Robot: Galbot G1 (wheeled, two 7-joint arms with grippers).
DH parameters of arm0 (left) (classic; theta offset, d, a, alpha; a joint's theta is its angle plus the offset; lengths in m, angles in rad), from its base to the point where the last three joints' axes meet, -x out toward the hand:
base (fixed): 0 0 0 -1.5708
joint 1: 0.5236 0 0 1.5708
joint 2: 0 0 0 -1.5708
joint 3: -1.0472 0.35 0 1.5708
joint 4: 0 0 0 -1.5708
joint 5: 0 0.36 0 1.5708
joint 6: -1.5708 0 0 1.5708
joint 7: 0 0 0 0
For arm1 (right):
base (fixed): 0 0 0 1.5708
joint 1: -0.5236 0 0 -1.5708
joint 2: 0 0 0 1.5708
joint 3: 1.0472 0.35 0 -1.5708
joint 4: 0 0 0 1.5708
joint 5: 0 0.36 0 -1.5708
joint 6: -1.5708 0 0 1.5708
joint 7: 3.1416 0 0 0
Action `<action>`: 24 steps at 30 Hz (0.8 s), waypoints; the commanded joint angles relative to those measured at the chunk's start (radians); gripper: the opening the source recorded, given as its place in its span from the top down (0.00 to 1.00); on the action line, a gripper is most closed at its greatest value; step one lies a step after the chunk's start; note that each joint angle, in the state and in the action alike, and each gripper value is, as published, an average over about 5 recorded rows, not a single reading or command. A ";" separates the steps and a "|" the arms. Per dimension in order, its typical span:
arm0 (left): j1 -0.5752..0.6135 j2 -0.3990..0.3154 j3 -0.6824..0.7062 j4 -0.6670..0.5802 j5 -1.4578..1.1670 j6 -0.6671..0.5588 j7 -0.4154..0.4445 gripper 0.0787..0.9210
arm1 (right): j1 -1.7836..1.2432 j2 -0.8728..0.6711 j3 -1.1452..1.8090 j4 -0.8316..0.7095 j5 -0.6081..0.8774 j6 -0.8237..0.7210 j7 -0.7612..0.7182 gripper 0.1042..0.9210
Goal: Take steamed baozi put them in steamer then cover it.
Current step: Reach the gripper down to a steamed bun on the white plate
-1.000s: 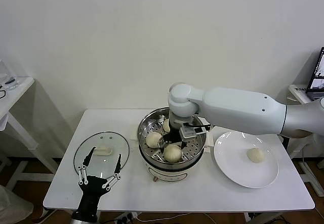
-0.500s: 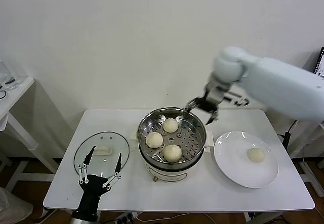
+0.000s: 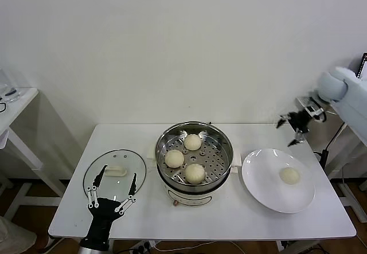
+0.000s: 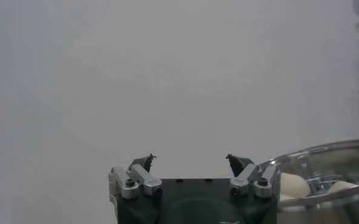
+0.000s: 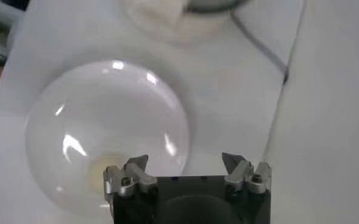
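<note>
Three buns sit in the steamer (image 3: 195,156), on its tray w/ holes: one at the back (image 3: 192,142), one at the left side (image 3: 174,158), one at the front (image 3: 195,174). They are near each other but not touching. The steamer stands in the middle of the white table (image 3: 229,214), on its white base, and it has no lid on it.

The 4th bun (image 3: 289,175) lies alone on the white plate (image 3: 264,191), on the right half of the plate. The plate is just beside the steamer, on the robot's right. In the right wrist view the plate (image 5: 75,122) shows from above, and the bun (image 5: 97,175) is a pale spot close to the gripper body.

The glass lid (image 3: 103,176) lies flat on the table, to the left of the steamer, w/ its white handle (image 3: 116,171) up. It is apart from the steamer.

The right gripper (image 3: 291,129) is up in the air beyond the right back part of the table, higher than the plate, well apart from the steamer. Its fingers (image 5: 138,163) are spread apart and hold nothing.

The left gripper (image 3: 113,191) is at the front edge of the table, over the near part of the lid. Its fingers (image 4: 147,161) are also wide apart, nothing between them.
</note>
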 commanded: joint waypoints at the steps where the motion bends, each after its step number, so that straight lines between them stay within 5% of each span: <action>1: 0.000 0.000 -0.007 0.003 0.000 0.000 0.000 0.12 | -0.200 -0.028 0.070 -0.134 -0.048 -0.049 0.040 0.12; 24: 0.000 -0.005 -0.014 -0.002 0.008 0.015 -0.001 0.12 | -0.324 0.030 0.191 -0.138 -0.079 -0.041 0.117 0.12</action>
